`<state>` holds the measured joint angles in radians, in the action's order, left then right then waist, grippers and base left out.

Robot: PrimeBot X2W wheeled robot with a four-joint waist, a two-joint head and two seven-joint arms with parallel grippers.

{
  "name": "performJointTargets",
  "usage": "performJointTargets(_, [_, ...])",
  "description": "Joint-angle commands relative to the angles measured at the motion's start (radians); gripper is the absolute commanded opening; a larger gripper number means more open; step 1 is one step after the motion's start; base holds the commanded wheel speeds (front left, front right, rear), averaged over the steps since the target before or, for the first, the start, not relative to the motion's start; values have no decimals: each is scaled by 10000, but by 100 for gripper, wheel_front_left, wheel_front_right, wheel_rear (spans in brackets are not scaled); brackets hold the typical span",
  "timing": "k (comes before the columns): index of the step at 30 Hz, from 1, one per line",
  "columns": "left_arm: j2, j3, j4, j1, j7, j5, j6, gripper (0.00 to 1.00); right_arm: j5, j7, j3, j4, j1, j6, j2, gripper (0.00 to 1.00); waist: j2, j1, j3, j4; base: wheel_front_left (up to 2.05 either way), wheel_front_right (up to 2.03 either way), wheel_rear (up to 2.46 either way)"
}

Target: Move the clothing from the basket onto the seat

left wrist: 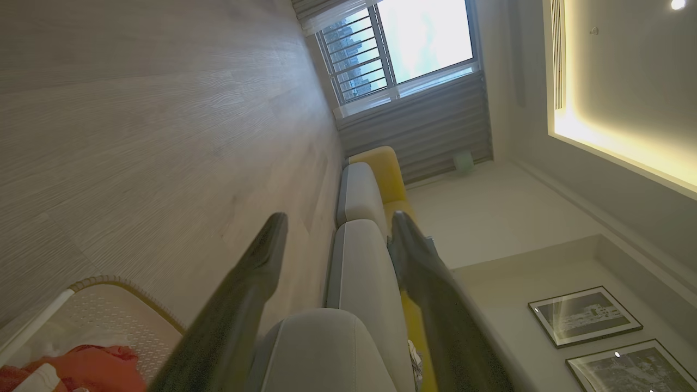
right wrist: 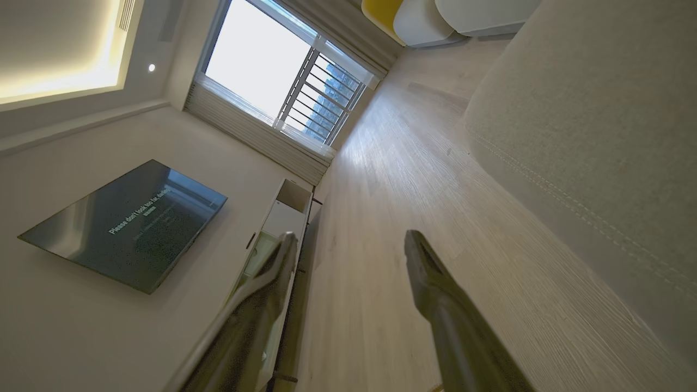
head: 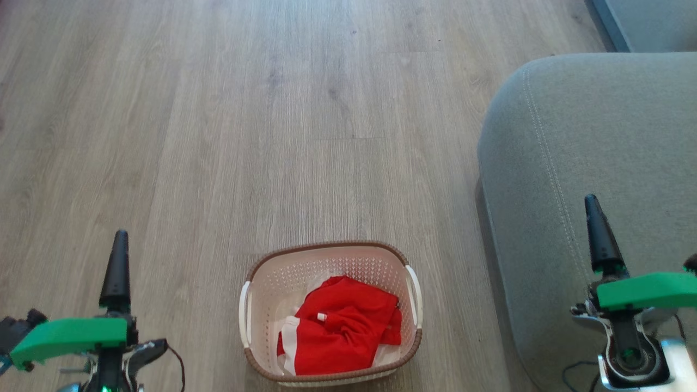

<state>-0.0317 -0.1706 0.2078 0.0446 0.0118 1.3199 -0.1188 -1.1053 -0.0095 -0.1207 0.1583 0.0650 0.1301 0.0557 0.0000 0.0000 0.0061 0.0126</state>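
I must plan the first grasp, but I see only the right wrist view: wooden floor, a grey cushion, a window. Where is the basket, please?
Observer: In the head view the basket stands on the floor straight in front of the robot. It is to the left of the seat, with a strip of floor between them.
Operator: Thank you. Is there something inside it?
Observer: Yes, red clothing with white trim lies crumpled inside.
Operator: And the left gripper, does it hold anything?
Observer: No. The left gripper is open and empty, with its two fingers well apart in the left wrist view.
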Motion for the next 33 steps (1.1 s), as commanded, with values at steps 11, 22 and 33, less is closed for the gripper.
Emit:
performJointTargets(11, [-97, -77, -1571, 747, 408, -1540, 503, 100, 2666, -415, 782, -1126, 724, 5, 61, 100, 0, 0, 40, 51, 0, 0, 0])
performJointTargets(22, [-110, 466, -3158, 972, 729, -3943, 1653, 100, 4483, -738, 1270, -1763, 1000, 5, 120, 100, 0, 0, 131, 108, 0, 0, 0])
performJointTargets(33, [-134, 2077, -3881, 1007, 1051, -6976, 2819, 100, 6052, -1063, 1725, -1960, 1070, 5, 210, 100, 0, 0, 179, 189, 0, 0, 0])
